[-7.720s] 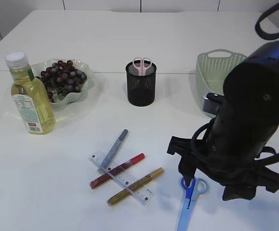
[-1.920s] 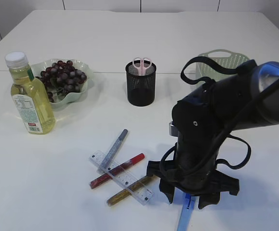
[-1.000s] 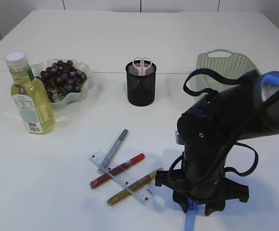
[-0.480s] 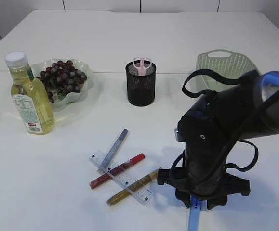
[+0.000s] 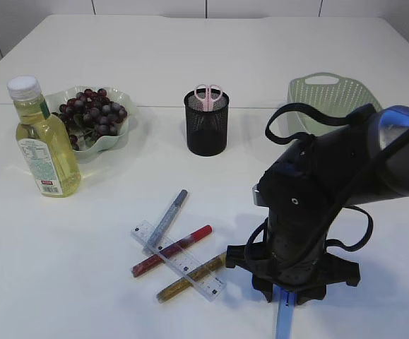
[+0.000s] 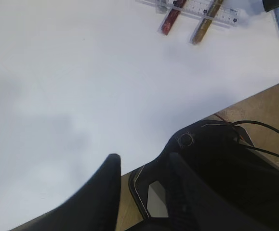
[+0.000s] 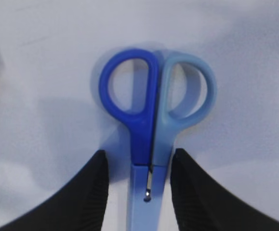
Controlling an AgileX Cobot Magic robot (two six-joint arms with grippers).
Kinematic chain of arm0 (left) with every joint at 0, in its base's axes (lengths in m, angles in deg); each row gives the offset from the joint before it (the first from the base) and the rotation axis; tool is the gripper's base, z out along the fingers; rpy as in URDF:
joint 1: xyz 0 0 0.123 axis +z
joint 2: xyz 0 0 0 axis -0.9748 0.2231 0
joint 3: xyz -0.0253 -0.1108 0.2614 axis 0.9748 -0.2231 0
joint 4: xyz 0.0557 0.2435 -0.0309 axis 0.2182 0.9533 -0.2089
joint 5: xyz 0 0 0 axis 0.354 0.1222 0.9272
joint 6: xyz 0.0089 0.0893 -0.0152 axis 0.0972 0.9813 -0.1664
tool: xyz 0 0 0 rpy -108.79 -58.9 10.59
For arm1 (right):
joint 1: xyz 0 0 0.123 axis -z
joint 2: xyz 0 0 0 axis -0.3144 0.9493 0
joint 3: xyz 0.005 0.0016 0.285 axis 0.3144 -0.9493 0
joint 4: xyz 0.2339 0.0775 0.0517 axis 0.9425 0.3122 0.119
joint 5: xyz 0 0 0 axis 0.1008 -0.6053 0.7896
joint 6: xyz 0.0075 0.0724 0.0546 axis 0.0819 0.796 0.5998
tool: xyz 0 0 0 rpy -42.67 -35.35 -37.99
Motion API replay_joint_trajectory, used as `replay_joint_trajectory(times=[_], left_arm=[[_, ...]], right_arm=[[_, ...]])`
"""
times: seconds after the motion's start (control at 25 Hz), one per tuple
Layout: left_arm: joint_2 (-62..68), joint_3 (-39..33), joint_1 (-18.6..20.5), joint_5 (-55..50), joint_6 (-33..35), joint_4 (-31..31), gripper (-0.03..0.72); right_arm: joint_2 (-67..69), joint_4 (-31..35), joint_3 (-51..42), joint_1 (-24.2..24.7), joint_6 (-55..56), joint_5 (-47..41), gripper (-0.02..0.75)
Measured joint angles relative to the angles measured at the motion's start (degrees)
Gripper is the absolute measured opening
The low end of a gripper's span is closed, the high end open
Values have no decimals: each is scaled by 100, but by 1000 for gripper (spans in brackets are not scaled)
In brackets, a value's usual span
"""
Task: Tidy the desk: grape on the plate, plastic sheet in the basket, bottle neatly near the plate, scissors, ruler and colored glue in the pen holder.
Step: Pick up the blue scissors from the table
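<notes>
Blue scissors [image 7: 151,120] lie flat on the white table, and my right gripper [image 7: 140,155] stands open astride their neck, with a gap on each side. In the exterior view the right arm hides them except the blue sheath tip [image 5: 283,322]. A clear ruler [image 5: 179,261] lies across red [image 5: 172,250], gold [image 5: 193,275] and grey [image 5: 167,217] glue pens. Pink scissors [image 5: 208,93] stand in the black pen holder [image 5: 206,131]. Grapes [image 5: 91,113] fill the plate [image 5: 124,134], with the bottle [image 5: 45,145] beside it. No plastic sheet is in view. My left gripper [image 6: 141,166] is open and empty.
The green basket [image 5: 324,99] stands at the back right, behind the right arm. The left gripper hangs over the table's near edge [image 6: 235,103], above floor and black cables. The ruler [image 6: 197,6] and glue pens show far off at the top of the left wrist view.
The right arm has settled slightly lower and a little leftward over the blue scissors. Its jaws have narrowed. Nothing else on the table has moved.
</notes>
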State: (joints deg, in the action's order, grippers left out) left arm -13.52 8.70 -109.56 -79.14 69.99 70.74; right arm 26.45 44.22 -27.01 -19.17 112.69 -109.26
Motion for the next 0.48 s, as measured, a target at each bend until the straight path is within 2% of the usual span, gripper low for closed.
replay_joint_trajectory(times=[0.16, 0.48], left_arm=[[0, 0, 0, 0, 0, 0, 237], [0, 0, 0, 0, 0, 0, 237]], right_arm=[[0, 22, 0, 0, 0, 12, 333], [12, -36, 0, 0, -70, 105, 217]])
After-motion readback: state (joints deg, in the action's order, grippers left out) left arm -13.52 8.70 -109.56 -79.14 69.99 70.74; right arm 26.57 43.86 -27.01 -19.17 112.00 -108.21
